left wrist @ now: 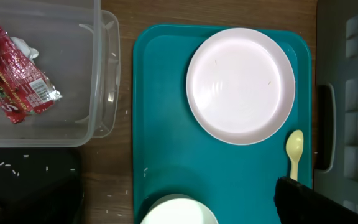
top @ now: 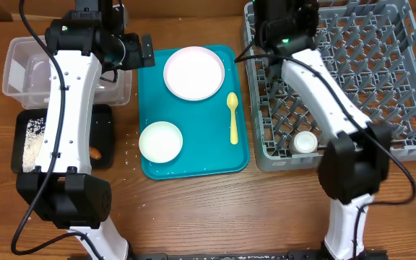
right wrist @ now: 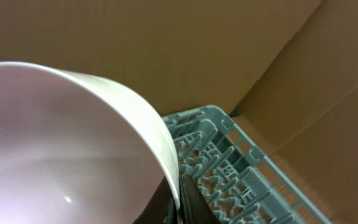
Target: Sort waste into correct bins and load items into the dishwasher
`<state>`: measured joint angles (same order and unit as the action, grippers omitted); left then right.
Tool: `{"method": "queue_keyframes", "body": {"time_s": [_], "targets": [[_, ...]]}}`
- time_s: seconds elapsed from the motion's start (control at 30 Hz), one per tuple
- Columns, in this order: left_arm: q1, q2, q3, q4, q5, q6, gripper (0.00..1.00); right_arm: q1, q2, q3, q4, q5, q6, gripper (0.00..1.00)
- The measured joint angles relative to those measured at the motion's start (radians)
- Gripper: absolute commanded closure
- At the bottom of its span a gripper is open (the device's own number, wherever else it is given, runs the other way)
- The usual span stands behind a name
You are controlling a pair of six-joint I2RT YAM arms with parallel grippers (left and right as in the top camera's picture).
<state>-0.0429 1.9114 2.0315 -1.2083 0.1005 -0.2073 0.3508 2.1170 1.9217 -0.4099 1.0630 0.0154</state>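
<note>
Two arms: left end effector (top: 144, 50) spread apart, right end effector (right wrist: 180, 202) clamped on pinkish bowl (right wrist: 73, 143).

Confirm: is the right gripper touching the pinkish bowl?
Touching. Right wrist view shows the right gripper shut on the pinkish bowl, its dark finger pressed against the rim.
</note>
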Motion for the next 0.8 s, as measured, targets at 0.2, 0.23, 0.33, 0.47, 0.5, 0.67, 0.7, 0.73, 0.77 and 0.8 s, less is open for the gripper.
{"method": "queue_keyframes", "body": {"time_s": [0.2, 0.23, 0.33, 0.47, 0.5, 0.67, 0.7, 0.73, 0.77, 0.8], "targets": [[0.0, 0.0, 0.0, 0.0, 0.0, 0.0, 0.0, -0.003, 0.086, -0.004, 0.093, 0.027, -0.127, 0.96], [0.0, 0.0, 0.0, 0.0, 0.0, 0.0, 0.0, -0.003, 0.089, -0.004, 0.097, 0.027, -0.138, 0.96], [0.0, 0.0, 0.0, 0.0, 0.0, 0.0, 0.0, -0.003, 0.102, -0.004, 0.105, 0.034, -0.159, 0.96], [0.0, 0.0, 0.0, 0.0, 0.0, 0.0, 0.0, -0.004, 0.153, -0.004, 0.124, 0.045, -0.185, 0.96], [0.0, 0.0, 0.0, 0.0, 0.0, 0.0, 0.0, -0.004, 0.169, -0.004, 0.126, 0.046, -0.189, 0.96], [0.0, 0.0, 0.0, 0.0, 0.0, 0.0, 0.0, -0.004, 0.211, -0.004, 0.153, 0.052, -0.196, 0.96], [0.0, 0.0, 0.0, 0.0, 0.0, 0.0, 0.0, -0.004, 0.211, -0.004, 0.157, 0.052, -0.197, 0.96], [0.0, 0.0, 0.0, 0.0, 0.0, 0.0, 0.0, -0.005, 0.211, -0.004, 0.16, 0.052, -0.199, 0.96], [0.0, 0.0, 0.0, 0.0, 0.0, 0.0, 0.0, -0.005, 0.211, -0.004, 0.163, 0.052, -0.2, 0.96], [0.0, 0.0, 0.0, 0.0, 0.0, 0.0, 0.0, -0.006, 0.211, -0.004, 0.162, 0.051, -0.2, 0.96]]}}
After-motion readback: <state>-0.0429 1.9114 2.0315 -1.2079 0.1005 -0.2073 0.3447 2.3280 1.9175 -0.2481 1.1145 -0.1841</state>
